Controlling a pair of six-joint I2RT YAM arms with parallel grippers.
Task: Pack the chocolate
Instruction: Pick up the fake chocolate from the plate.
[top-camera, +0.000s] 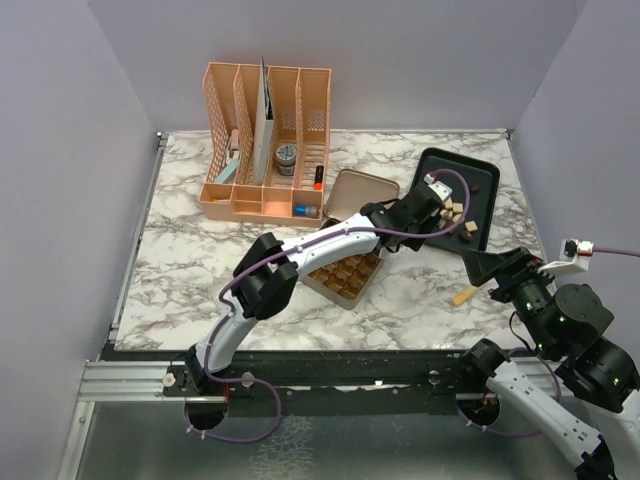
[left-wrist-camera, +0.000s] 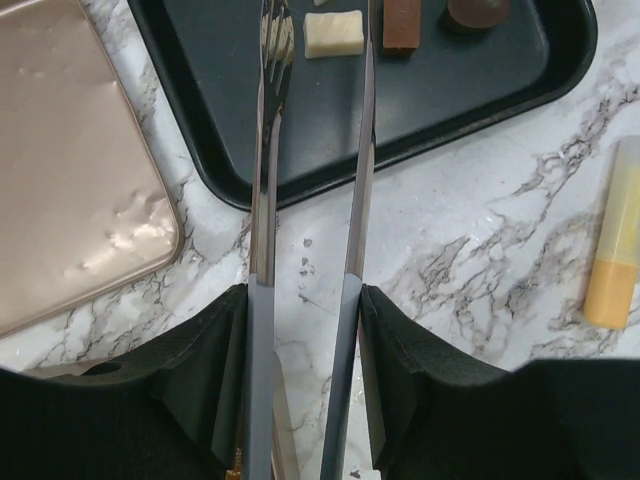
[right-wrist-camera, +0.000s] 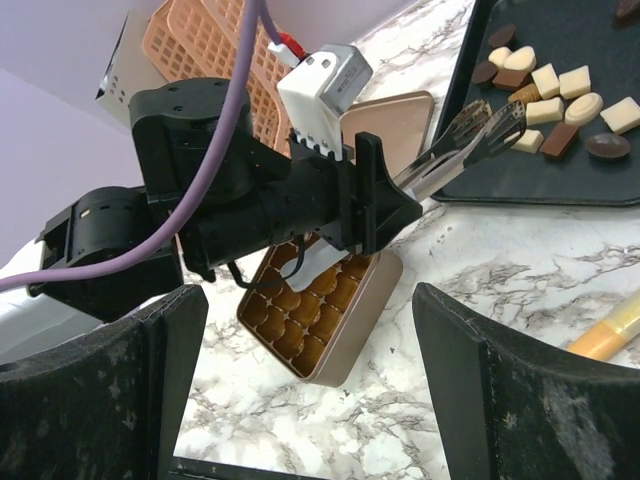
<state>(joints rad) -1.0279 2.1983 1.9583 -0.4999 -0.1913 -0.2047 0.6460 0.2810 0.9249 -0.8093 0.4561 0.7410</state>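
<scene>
Left pincer (left-wrist-camera: 303, 300) clenched on a pair of metal tongs (left-wrist-camera: 361, 180), reaching over a dark tray (left-wrist-camera: 450, 90) of chocolate (right-wrist-camera: 546, 80).

The tongs run out between the left pincer's two fingers, their two arms apart with nothing between them, and the tips sit over the near part of the tray, just beside a cream-white piece (left-wrist-camera: 334, 33). The chocolate, in dark brown, light brown and cream pieces, lies loose on the tray. To the left of the tray the tin's lid (left-wrist-camera: 70, 150) lies flat, and the open gold tin (right-wrist-camera: 365, 325) with its grid of cells sits under the left arm on the marble counter (top-camera: 200, 260). A yellow tube (left-wrist-camera: 612, 250) lies on the counter near the tray's corner. The right pincer (right-wrist-camera: 305, 300) hangs back, spread wide and holding nothing. A pink desk organiser (top-camera: 265, 140) stands at the far edge.
</scene>
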